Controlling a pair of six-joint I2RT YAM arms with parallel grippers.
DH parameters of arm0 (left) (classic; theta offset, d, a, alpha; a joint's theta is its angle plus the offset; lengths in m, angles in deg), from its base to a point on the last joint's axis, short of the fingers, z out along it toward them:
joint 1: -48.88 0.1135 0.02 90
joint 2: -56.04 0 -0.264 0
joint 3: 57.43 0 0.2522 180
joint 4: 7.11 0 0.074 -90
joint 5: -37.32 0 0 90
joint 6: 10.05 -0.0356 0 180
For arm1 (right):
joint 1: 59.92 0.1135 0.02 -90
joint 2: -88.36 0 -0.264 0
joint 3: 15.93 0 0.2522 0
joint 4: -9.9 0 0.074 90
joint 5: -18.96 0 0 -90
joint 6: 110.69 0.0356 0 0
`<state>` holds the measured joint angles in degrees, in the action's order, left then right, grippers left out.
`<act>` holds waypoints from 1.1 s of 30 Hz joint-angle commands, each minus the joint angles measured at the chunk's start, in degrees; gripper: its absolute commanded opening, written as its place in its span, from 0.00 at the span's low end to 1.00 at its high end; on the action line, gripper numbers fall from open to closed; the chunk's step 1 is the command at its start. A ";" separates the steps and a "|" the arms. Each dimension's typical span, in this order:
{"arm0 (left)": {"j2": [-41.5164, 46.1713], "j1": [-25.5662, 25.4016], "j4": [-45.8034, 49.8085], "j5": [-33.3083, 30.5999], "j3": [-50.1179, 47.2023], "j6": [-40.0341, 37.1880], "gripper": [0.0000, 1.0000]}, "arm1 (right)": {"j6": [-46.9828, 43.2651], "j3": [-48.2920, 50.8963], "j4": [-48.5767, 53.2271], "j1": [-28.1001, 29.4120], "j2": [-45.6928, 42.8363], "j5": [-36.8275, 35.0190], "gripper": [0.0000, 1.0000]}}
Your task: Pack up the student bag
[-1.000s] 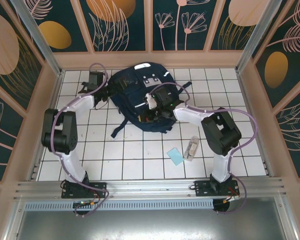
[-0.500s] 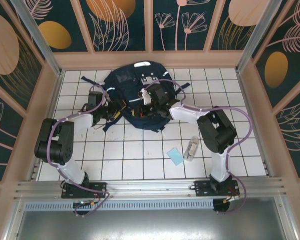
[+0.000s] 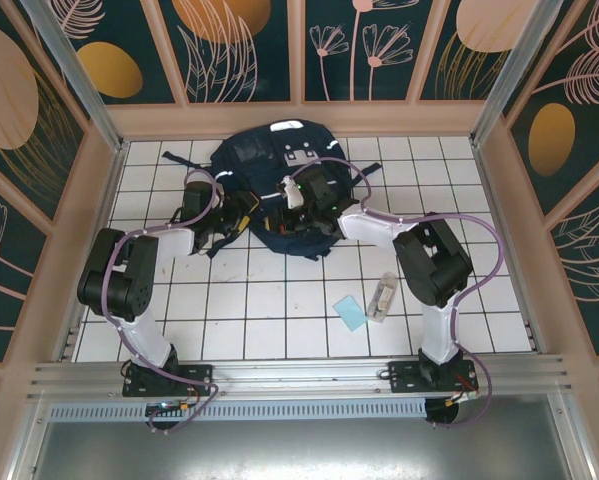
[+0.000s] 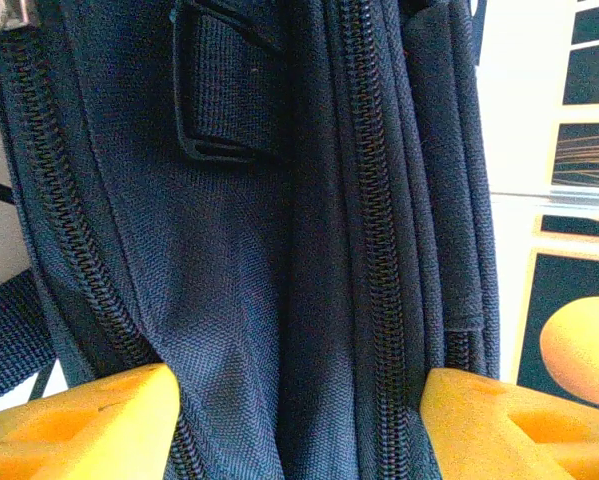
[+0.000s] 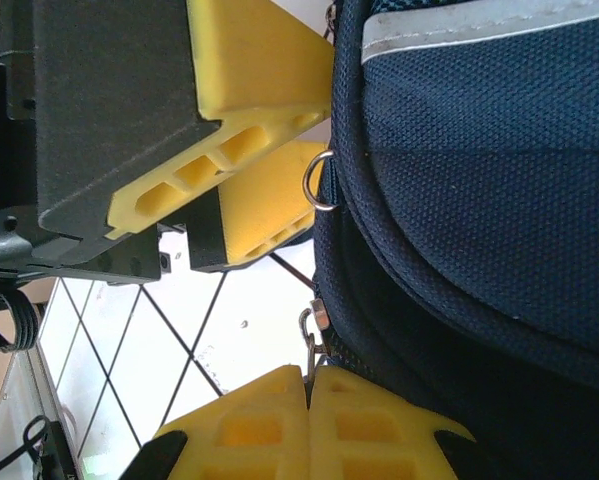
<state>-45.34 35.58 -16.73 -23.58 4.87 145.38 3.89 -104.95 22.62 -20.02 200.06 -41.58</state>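
The student bag [image 3: 269, 170], navy blue with white stripes, lies at the back middle of the tiled table. My left gripper [image 3: 231, 214] is at its front left side. In the left wrist view, the left gripper [image 4: 299, 400] has its yellow fingers [image 4: 89, 425] pressed onto a thick fold of bag fabric [image 4: 229, 250] with two zipper tracks. My right gripper [image 3: 301, 196] is over the bag's middle. In the right wrist view, the right gripper [image 5: 309, 378] is shut on a small metal zipper pull [image 5: 308, 335] at the bag's edge [image 5: 459, 200], close to the left fingers [image 5: 249, 110].
A light blue card [image 3: 349, 312] and a clear plastic item [image 3: 382, 297] lie on the white tiles [image 3: 279, 300] at the front right. A dark strap [image 3: 219, 245] trails from the bag's front left. Wooden walls [image 3: 109, 200] close the table on three sides.
My left gripper has swung from the bag's back left to its front left side and is closing onto the fabric. The bag has shifted slightly toward the back. The right gripper stays shut.
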 commanded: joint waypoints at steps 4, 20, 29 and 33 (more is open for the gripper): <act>-1.82 -2.69 -9.24 3.52 0.51 1.69 0.11 | -0.63 -2.19 -3.76 2.20 0.36 4.84 0.00; -1.48 -2.59 -10.54 1.69 -0.58 1.00 0.00 | -6.02 1.56 4.95 -1.20 -5.46 -1.49 0.00; -0.82 -1.77 -9.29 2.77 -0.72 0.49 0.00 | -14.88 2.48 19.76 -4.31 -8.52 -18.88 0.00; -0.30 -1.68 -8.48 3.09 -0.27 -0.11 0.00 | -14.84 3.14 19.50 -5.49 -10.27 -18.73 0.00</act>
<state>-46.35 32.67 -24.81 -18.97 3.60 147.07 -8.87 -103.03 37.63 -22.91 193.17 -54.17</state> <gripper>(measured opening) 0.058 0.050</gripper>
